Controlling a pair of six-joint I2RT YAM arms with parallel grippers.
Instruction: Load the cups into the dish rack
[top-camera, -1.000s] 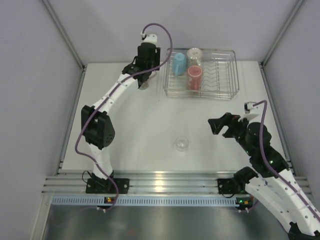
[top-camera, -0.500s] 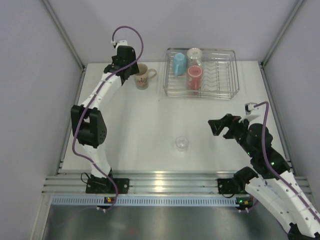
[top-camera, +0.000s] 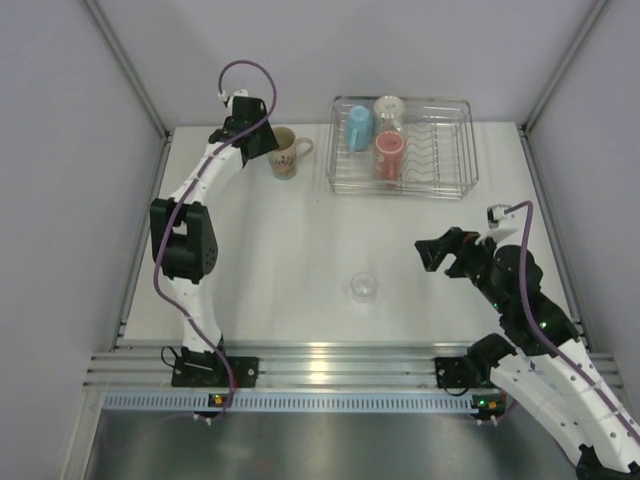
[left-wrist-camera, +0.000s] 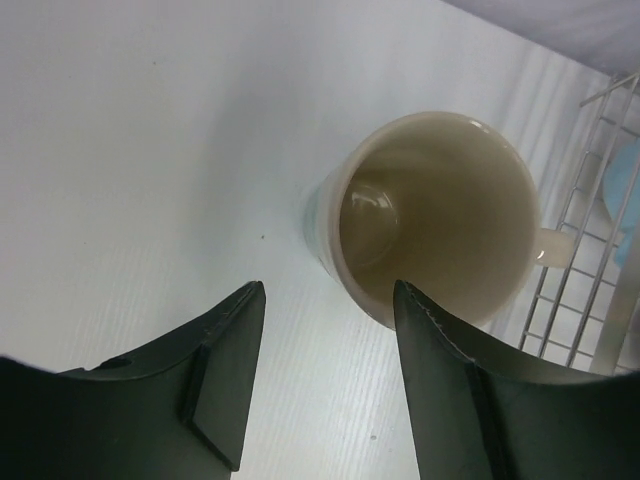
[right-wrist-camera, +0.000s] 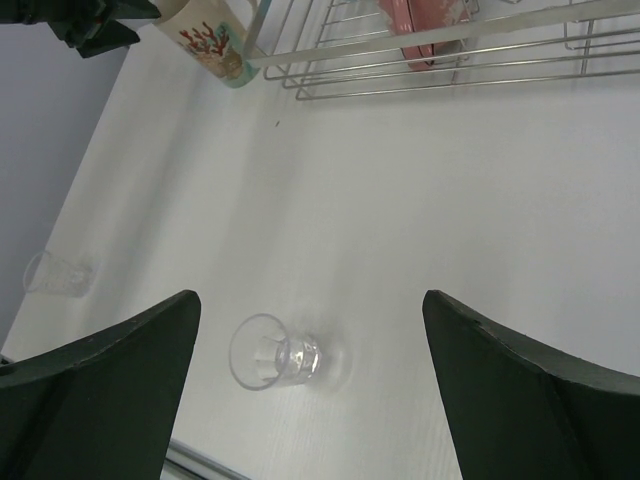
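A cream floral mug (top-camera: 287, 155) stands upright just left of the dish rack (top-camera: 440, 192). My left gripper (top-camera: 262, 140) is beside it on the left, open. In the left wrist view the mug (left-wrist-camera: 430, 215) sits just past the right fingertip, with nothing between the jaws of the left gripper (left-wrist-camera: 328, 290). The rack holds a light blue cup (top-camera: 358, 127), a red tumbler (top-camera: 388, 155) and a clear glass (top-camera: 388, 108). A small clear glass (top-camera: 363, 287) stands upright mid-table. My right gripper (top-camera: 435, 250) hovers open to its right, and the glass (right-wrist-camera: 275, 352) shows below its jaws.
Another small clear glass (right-wrist-camera: 58, 273) sits far left in the right wrist view. The plate-slot wires (top-camera: 435, 150) fill the rack's right half. Grey walls close in the table at the back and both sides.
My left arm has swung down and to the left from above the mug, which now stands uncovered beside the rack. The right arm has barely moved.
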